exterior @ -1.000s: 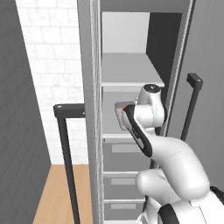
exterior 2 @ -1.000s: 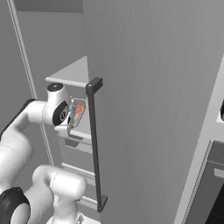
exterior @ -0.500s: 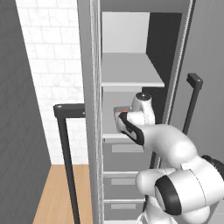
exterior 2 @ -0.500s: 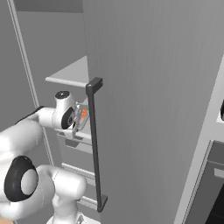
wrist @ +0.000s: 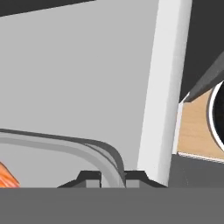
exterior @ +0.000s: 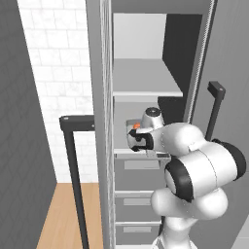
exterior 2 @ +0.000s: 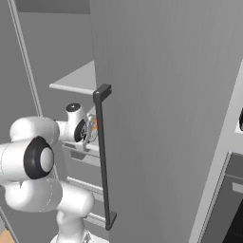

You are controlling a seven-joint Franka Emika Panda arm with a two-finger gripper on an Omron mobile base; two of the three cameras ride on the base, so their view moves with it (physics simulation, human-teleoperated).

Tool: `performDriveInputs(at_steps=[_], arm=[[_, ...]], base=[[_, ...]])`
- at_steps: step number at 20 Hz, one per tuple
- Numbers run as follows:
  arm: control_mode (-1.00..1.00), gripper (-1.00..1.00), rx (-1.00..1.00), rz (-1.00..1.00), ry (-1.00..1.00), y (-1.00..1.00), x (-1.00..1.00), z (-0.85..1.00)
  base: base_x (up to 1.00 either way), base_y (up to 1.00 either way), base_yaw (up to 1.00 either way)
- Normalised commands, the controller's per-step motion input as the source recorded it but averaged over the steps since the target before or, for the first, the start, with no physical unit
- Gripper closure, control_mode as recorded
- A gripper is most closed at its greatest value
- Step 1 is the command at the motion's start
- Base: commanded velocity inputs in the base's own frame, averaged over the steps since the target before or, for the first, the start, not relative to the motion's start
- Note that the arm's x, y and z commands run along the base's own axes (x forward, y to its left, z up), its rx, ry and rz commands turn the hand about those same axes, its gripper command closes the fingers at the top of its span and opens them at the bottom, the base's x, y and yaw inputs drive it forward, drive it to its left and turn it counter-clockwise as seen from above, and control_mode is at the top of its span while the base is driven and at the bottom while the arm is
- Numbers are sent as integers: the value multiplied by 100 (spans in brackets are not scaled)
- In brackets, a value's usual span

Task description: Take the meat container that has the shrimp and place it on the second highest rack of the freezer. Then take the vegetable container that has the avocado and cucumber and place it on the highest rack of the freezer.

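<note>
Shrimp (wrist: 6,176) cut off, end effector (wrist: 113,176) apparently clamping container rim (wrist: 87,151)

A white tiled wall (exterior: 53,73) stands at the back of the left base view, with a dark grey panel (exterior: 19,146) closing off the left edge. Below the tiles lies a wooden floor (exterior: 58,219). A black bar handle (exterior: 73,165) rises in front of the tiles, its top bent over to the right. At the right edge of the right base view, a black oven front (exterior 2: 232,209) shows under a pale grey panel.
</note>
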Motion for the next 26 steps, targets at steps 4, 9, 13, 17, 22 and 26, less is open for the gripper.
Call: performDriveInputs(at_steps=[4,9,13,17,22,26], arm=[[-100,100,0,-6,0,0,61,-13],[-100,100,0,-2,0,-2,45,-14],[-100,-100,0,0,0,-3,19,-23],[-100,-100,0,0,-11,0,-22,-1],[-100,-100,0,0,-24,0,-70,23],[-100,-100,1,0,-20,0,-56,67]], base=[[0,0,0],[0,0,0],[0,0,0],[0,0,0],[0,0,0],[0,0,0]])
